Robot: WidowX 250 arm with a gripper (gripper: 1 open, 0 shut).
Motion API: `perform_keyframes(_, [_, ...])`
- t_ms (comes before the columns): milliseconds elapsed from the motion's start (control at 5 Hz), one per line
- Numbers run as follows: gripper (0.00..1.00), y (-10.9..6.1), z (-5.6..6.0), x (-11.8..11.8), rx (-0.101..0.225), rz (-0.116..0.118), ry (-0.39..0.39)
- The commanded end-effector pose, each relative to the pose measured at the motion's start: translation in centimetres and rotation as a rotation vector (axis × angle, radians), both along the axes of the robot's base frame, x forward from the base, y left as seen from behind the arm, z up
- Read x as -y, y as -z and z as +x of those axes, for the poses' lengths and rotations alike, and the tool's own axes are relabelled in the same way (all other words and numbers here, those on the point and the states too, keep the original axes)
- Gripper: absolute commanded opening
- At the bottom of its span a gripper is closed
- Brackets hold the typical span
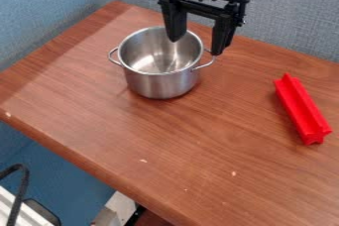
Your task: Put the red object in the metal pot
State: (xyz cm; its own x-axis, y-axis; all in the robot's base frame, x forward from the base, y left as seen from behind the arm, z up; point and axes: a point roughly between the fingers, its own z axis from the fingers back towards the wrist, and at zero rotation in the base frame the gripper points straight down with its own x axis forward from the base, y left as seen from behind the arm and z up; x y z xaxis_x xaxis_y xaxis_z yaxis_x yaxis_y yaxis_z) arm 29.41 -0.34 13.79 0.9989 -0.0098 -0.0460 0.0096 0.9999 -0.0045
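The metal pot [165, 63] stands upright on the wooden table, left of centre, shiny with two small side handles and nothing visible inside. My gripper [199, 34] hangs above the pot's back right rim, its black fingers spread wide apart and holding nothing. One finger [176, 24] reaches down over the pot's mouth, the other [223, 34] sits just outside the rim. The red object [300, 108], a long narrow bar, lies flat on the table at the right, well apart from the pot and the gripper.
The brown wooden table [146, 141] has its front edge running diagonally from lower left toward bottom centre. Blue wall panels stand behind it. Below the front edge, at bottom left, a dark cable and a light object show.
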Motion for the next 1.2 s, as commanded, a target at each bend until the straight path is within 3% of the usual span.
perform_keyframes(0, [1.0,0.6,-0.2,0.2,-0.016,0.0,-0.004])
perform_keyframes(200, [1.0,0.8,-0.3,4.4,-0.032,0.017,-0.056])
perform_keyframes(600, [1.0,1.0,-1.0,10.3,0.019,0.029,-0.113])
perform_keyframes(800, [1.0,0.8,-1.4,12.0,0.056,0.048,-0.131])
perform_keyframes(1000, [1.0,1.1,-1.1,12.8,0.073,0.055,-0.251])
